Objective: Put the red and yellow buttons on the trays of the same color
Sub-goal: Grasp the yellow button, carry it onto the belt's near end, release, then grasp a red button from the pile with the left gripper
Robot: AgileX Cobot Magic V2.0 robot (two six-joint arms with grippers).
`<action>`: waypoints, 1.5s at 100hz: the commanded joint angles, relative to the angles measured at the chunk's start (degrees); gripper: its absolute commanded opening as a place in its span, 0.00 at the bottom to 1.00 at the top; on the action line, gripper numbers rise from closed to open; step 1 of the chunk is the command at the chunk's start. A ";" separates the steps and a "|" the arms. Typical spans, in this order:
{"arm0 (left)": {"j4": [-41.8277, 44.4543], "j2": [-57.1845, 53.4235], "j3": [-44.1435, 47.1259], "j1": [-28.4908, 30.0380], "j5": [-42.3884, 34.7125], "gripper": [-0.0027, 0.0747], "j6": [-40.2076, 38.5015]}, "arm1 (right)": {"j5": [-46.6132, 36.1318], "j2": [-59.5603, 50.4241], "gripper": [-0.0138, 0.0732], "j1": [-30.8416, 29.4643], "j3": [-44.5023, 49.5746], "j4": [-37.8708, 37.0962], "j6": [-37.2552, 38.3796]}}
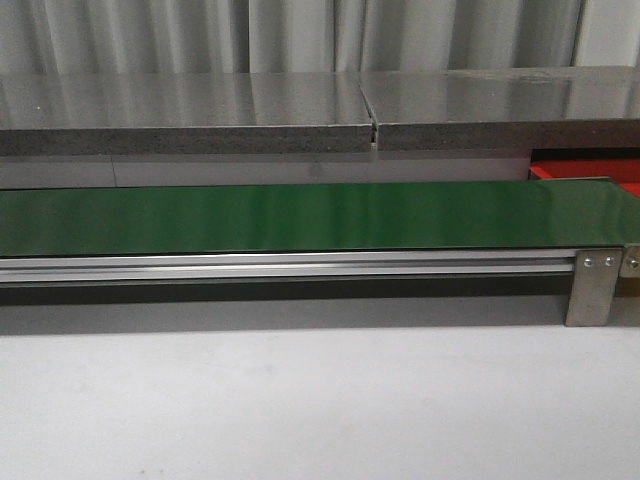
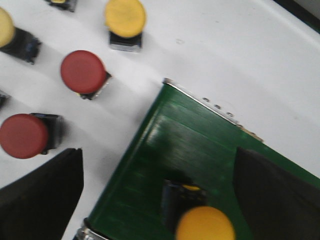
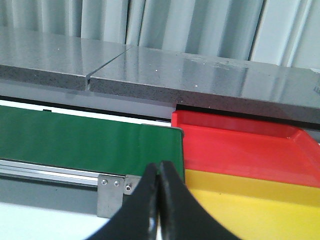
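Green belt [image 1: 300, 215] is running across the front view from the left edge to a metal bracket [image 1: 594, 288] at its right end, with a grey stone ledge [image 1: 300, 110] behind it and the white tabletop [image 1: 300, 410] in front. A sliver of the red tray [image 1: 585, 170] is showing just past the belt's right end.

Seen from the left wrist, the left gripper [image 2: 157, 200] is hanging over the corner of the belt with its two dark fingers [image 2: 42, 195] spread wide apart, holding nothing. Between them a yellow button [image 2: 205, 225] is sitting on the belt near its end edge, its dark body lying toward the belt corner. On the white tabletop beside the belt more buttons are waiting: a red button [image 2: 83, 71] nearest the belt corner, a second red button [image 2: 22, 135] close to one finger, another yellow button [image 2: 125, 17] farther off, and a pale yellow button [image 2: 5, 27] cut by the frame edge.

From the right wrist, the right gripper [image 3: 159, 200] is showing its fingers pressed together, nothing between them. Beyond it the red tray is lying against the belt's end, and the yellow tray [image 3: 250, 205] is lying against the red tray's near side, touching it.
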 commanded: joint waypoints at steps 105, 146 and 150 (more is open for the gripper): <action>-0.15 18.41 -14.27 4.71 -6.75 0.56 -1.18 | -4.87 -0.92 0.08 -0.27 -0.60 -0.03 -0.32; -0.26 14.45 -14.39 4.00 -7.42 0.32 0.88 | -4.87 -0.92 0.08 -0.27 -0.60 -0.03 -0.32; -0.26 13.44 -14.39 3.90 -7.42 0.32 0.88 | -4.87 -0.92 0.08 -0.27 -0.60 -0.03 -0.32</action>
